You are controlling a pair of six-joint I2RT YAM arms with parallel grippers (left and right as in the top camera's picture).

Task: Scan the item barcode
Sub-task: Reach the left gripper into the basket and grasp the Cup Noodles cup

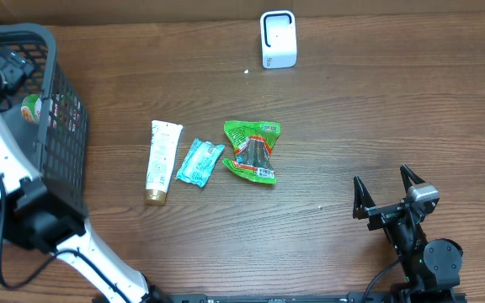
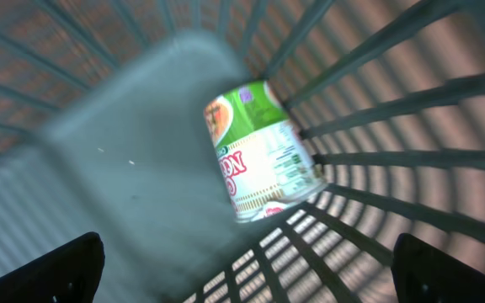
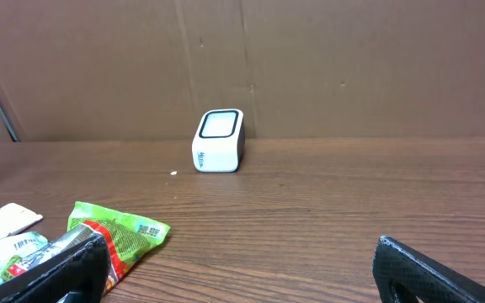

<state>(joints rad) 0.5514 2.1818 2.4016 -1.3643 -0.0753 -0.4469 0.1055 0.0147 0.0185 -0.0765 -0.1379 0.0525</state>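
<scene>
From where I stand, the wooden table (image 1: 352,109) takes up nearly everything. The dark mesh basket (image 1: 66,143) sits at its left edge. The left claw (image 2: 247,252) hangs down inside that basket with its two fingers spread wide and nothing between them. The right claw (image 1: 381,181) waits low on the robot's right side, equally wide and empty.

Below the left claw an instant noodle cup (image 2: 263,151) lies on its side against the basket wall, so I'd judge that item is what the claw is going for.

Three more items lie out on the table (none looks touched by either claw). There's a white tube (image 1: 162,162), with its long axis running toward and away from the robot and its cap at the near end. Then a green snack bag (image 1: 254,151), and between the two a small teal packet (image 1: 199,162). The white barcode scanner (image 1: 278,39) stands at the far edge.

The tube is nearest the basket and the left arm. The snack bag lies forward and to the left of the right claw, which probably has the clearer reach.
</scene>
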